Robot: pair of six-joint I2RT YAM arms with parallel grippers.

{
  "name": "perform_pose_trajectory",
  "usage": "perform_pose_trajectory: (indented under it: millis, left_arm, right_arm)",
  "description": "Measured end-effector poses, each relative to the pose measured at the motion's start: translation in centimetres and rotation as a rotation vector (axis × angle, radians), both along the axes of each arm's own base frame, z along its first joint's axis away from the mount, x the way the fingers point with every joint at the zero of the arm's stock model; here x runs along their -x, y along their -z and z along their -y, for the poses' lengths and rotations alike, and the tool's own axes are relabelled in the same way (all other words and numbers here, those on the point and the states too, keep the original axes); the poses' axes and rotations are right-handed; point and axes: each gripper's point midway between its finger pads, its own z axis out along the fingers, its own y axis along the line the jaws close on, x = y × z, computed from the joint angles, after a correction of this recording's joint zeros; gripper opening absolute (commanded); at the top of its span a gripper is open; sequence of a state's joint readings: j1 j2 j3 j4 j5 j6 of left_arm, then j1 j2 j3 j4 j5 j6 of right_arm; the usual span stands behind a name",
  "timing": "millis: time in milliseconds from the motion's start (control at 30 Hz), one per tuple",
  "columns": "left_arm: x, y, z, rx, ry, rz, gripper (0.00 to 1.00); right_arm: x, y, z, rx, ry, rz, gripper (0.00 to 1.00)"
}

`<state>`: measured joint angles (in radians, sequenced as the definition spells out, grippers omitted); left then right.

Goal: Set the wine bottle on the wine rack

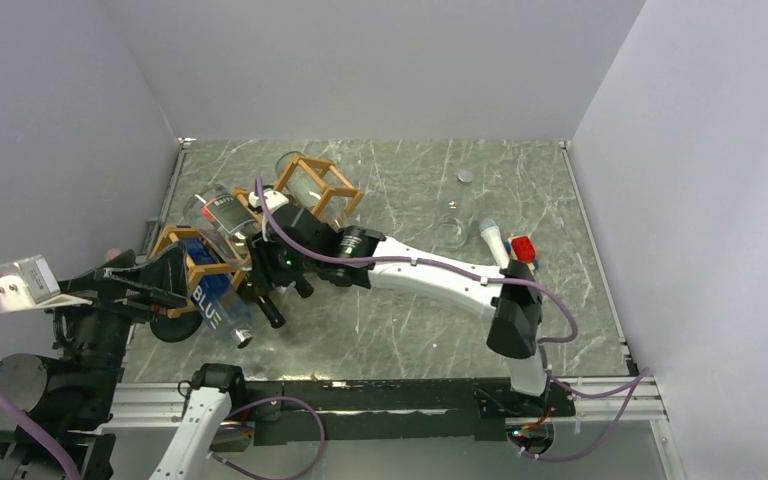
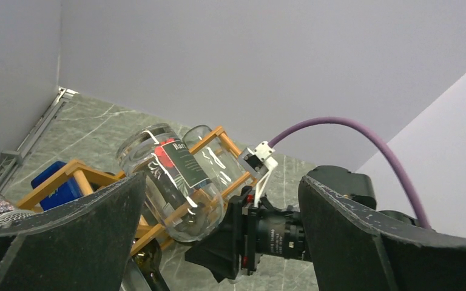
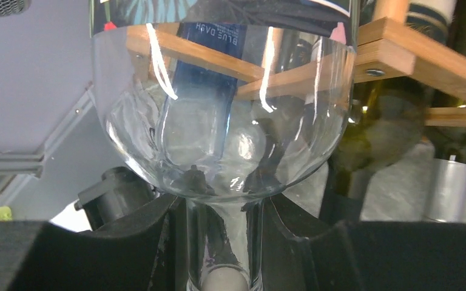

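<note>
Clear wine bottle [image 1: 222, 213] lies across the wine rack [image 1: 315, 190] at the left of a veined grey-green table [image 1: 410, 300], with pale walls [image 1: 380, 60] around.
Top: long axis diagonal, base far-left, neck near-right at the right gripper [image 1: 260, 250]. Left wrist: left gripper [image 2: 223, 182] spread wide, empty. Right wrist: fingers [image 3: 85, 254] clamped on the neck, base pointing away.

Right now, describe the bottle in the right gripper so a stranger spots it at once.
Find the light wooden open-frame wine rack at the left of the table. Slanting over its top is a clear glass wine bottle, its neck clamped in the right gripper. Unlike the other clear bottle beside it, it bears a dark label with a red mark.
</note>
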<state>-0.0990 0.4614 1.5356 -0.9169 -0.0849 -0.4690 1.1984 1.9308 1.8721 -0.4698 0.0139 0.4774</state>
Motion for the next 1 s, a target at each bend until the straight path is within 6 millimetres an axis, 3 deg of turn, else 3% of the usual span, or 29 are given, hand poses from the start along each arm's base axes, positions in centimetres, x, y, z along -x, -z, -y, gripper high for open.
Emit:
perform_pose_trajectory:
  millis: [267, 600, 833, 1000]
  left_arm:
    - [-0.3, 1.1, -0.3, 0.0, -0.02, -0.032, 0.99]
    - [-0.6, 1.9, -0.4, -0.002, -0.025, -0.057, 0.99]
    - [-0.6, 2.0, -0.6, -0.001, -0.029, -0.06, 0.99]
    - [-0.5, 2.0, -0.7, 0.0, -0.035, -0.059, 0.99]
  right_arm:
    - [0.4, 3.0, -3.7, -0.038, 0.04, -0.122, 0.0]
    - [-0.2, 2.8, -5.5, -0.087, 0.093, -0.184, 0.0]
    - [-1.3, 3.0, -6.6, -0.085, 0.127, -0.213, 0.27]
    - [-1.3, 3.1, -6.5, -0.067, 0.125, -0.226, 0.33]
